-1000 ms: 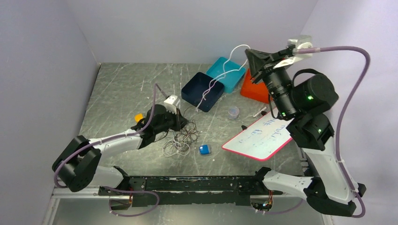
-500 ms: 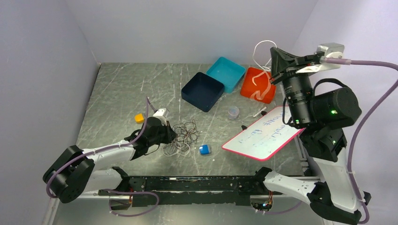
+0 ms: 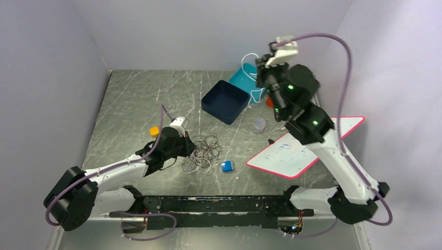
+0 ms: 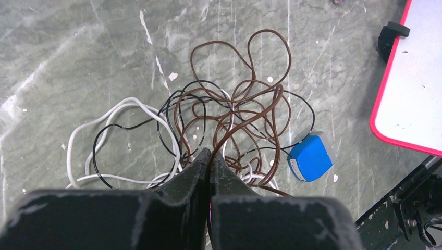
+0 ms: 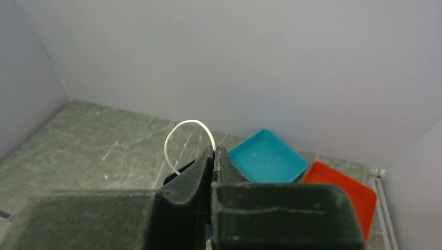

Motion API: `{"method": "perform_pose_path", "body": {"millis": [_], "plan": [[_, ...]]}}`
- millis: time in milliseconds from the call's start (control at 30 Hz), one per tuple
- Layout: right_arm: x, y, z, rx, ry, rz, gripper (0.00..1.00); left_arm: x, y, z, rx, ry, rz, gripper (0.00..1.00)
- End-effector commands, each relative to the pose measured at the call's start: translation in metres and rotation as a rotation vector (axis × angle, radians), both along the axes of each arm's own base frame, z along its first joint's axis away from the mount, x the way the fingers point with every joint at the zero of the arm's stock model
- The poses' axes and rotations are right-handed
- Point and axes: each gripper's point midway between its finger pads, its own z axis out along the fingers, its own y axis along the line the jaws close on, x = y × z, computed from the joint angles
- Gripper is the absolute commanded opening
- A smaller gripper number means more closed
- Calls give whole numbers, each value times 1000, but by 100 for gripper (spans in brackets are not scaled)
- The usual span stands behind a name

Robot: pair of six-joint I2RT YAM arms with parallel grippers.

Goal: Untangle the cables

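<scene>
A tangle of thin cables (image 3: 202, 154) lies on the table: brown (image 4: 245, 99), black (image 4: 180, 104) and white (image 4: 104, 120) loops piled together. My left gripper (image 3: 191, 147) sits low at the pile's left edge, shut on a brown cable that runs between its tips (image 4: 209, 156). My right gripper (image 3: 259, 78) is raised above the teal tray (image 3: 245, 78) and is shut on a white cable (image 3: 250, 56). That cable loops above the tips (image 5: 182, 130) of the right gripper (image 5: 213, 151) and hangs below them.
A blue cube (image 3: 226, 166) lies right of the pile. A red-edged whiteboard (image 3: 307, 148) lies at the right with a black clip on its edge. A navy tray (image 3: 225, 101), a red tray (image 5: 344, 187), a clear cup (image 3: 259, 125) and an orange block (image 3: 154, 130) stand around.
My right arm has swung left from over the red tray to over the teal tray, carrying the white cable. My left gripper pulled back earlier and now holds still at the pile.
</scene>
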Motion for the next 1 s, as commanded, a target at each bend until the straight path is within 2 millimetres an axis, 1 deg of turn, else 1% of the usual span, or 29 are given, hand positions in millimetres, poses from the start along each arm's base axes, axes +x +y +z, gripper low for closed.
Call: {"method": "perform_pose_path", "body": {"millis": [0,133,233,400,533,600,633,733,900,967], "plan": [[30,32,-42,-48,121,2,0,4,-2,16,5,-38,-28,7],[60,56,-79,-89,218,4,0,0,0,18,8,-45,-39,7],[83,64,-105,-98,285,-3,0,-2,3,19,14,-50,-38,7],[123,61,-139,-43,388,2,0,-5,7,24,27,-64,-43,7],[149,54,-165,-23,448,-23,0,-6,10,26,40,-72,-47,7],[160,53,-178,-40,468,-28,0,-6,11,27,42,-73,-50,7],[165,54,-188,-54,486,-30,0,-6,10,27,44,-73,-52,7],[177,55,-209,-80,528,-29,0,-6,10,28,43,-70,-53,7],[185,64,-235,-98,583,13,0,-6,9,27,41,-62,-53,7],[187,68,-241,-105,598,29,0,-6,9,27,40,-61,-53,7]]}}
